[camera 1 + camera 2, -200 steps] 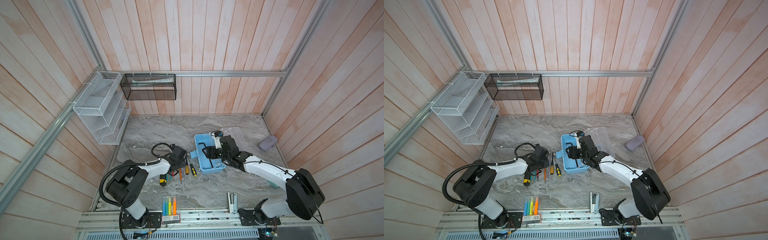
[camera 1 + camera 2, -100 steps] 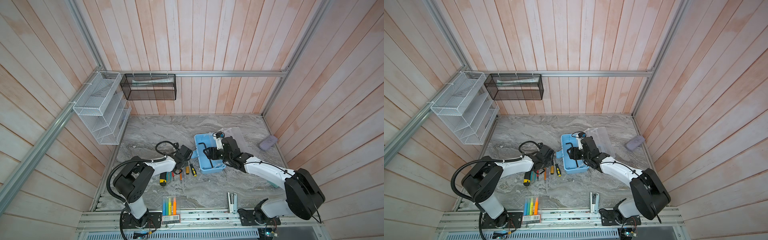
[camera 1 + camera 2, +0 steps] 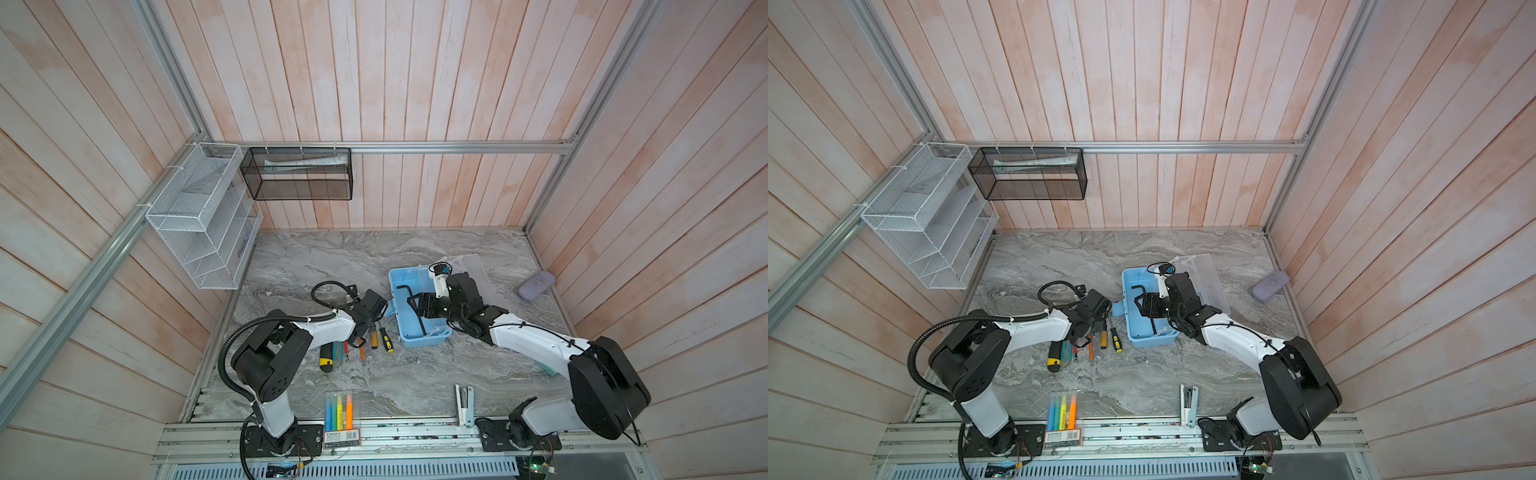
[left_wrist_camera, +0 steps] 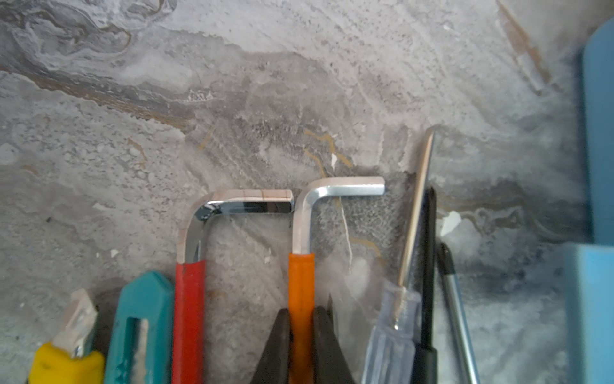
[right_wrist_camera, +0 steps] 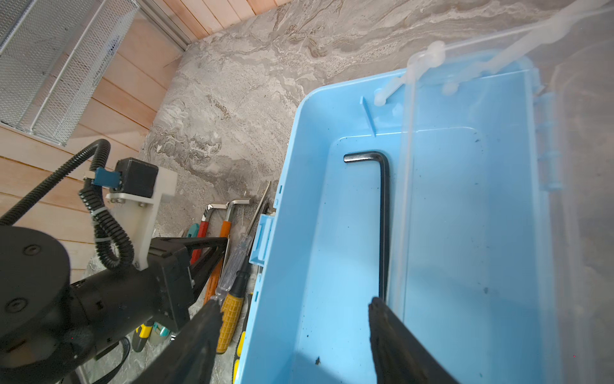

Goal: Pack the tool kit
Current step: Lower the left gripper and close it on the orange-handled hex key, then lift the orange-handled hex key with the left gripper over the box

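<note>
Left claw [image 4: 301,311] clamped on orange-sleeved hex key [image 4: 300,276].
Right claw [image 5: 294,302] wide apart, holding nothing, above open blue box [image 5: 332,93].

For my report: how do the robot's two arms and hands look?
Left arm and right arm: white shells, black rounded joints, thin black cables; the left adds a black ribbed hose. Left hand and right hand: black, two tapered fingers.

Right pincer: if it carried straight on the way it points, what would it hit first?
Probably the floor of the blue box, just beside the black hex key lying in it. The right pincer is open and aimed into the box; depth is unclear.
</note>
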Available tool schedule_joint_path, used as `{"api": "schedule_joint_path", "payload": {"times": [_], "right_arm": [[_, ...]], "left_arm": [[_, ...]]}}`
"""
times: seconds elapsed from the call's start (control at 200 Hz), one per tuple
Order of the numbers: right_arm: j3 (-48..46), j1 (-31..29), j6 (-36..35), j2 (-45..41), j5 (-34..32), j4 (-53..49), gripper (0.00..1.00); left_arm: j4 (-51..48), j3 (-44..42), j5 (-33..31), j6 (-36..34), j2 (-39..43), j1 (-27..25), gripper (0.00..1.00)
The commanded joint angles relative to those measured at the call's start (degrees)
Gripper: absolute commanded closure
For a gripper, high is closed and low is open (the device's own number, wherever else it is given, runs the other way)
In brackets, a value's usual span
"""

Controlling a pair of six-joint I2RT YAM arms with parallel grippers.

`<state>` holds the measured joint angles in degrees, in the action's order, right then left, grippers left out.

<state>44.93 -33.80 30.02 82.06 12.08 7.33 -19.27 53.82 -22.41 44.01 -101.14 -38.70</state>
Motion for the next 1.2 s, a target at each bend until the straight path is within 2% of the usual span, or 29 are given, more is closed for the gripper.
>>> {"api": "schedule_joint_path", "payload": {"times": [0.0, 0.175, 0.62, 0.795, 0.925, 1.19], "right_arm": [[-0.19, 0.37, 0.48, 0.63, 1.36, 0.21, 0.29], [0.24, 0.51, 0.79, 1.16, 1.69, 0.1, 0.29], [1.92, 1.57, 2.27, 1.83, 4.06, 0.44, 0.29], [1.57, 3.69, 4.37, 0.64, 6.45, 1.76, 0.29], [1.64, 5.09, 4.54, -1.5, 5.27, 1.59, 0.29], [1.23, 6.56, 4.34, -4.22, 4.71, 1.18, 0.29]], "left_arm": [[-3.2, -0.82, 1.73, 0.3, -3.29, 0.69, 0.91], [-3.71, -0.17, 1.47, -1.0, -2.11, 1.42, 1.0], [-8.63, 5.6, 4.37, -6.39, 11.21, 1.74, 1.0], [-6.5, 8.8, 9.5, -5.91, 14.83, 1.52, 1.0], [0.64, 11.38, 14.49, -3.91, 13.91, 0.7, 1.0], [11.51, 18.98, 16.61, 1.05, 3.55, -3.13, 1.0]]}}
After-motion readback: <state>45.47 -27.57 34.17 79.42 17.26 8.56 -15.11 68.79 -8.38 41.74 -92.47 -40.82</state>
